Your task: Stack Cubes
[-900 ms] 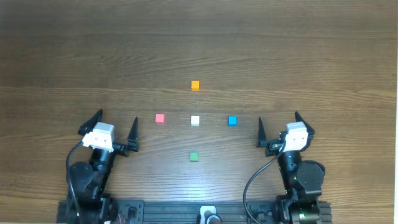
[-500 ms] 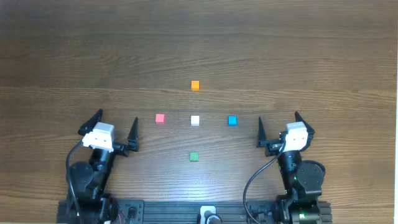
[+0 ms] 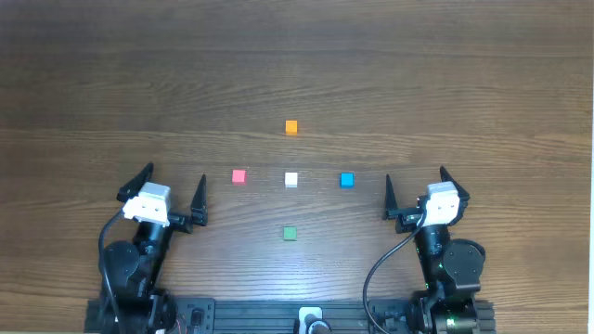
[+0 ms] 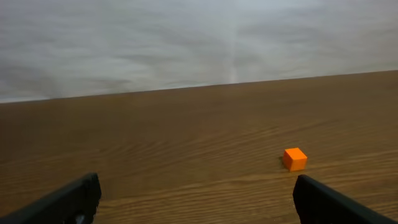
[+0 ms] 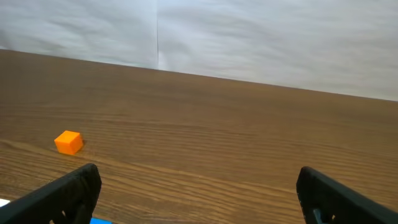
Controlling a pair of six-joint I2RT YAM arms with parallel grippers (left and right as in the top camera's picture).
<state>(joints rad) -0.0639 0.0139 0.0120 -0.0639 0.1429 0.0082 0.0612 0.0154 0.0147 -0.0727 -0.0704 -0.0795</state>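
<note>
Five small cubes lie apart from one another on the wooden table [image 3: 445, 74], none yet stacked. A white cube [image 3: 291, 180] sits at the centre of a cross, with a pink cube [image 3: 239, 176] on the left arm's side, a blue cube [image 3: 347, 180] on the right arm's side, an orange cube [image 3: 291, 127] farther from the arms and a green cube [image 3: 290, 234] nearer them. That spacing probably leaves room for fingers to drop around one cube without knocking a neighbour. The left gripper [image 3: 174, 178] and right gripper [image 3: 415, 176] sit near their bases, flanking the group. Both have their jaws spread wide and hold nothing, seemingly a ready pose ahead of a first pick.
</note>
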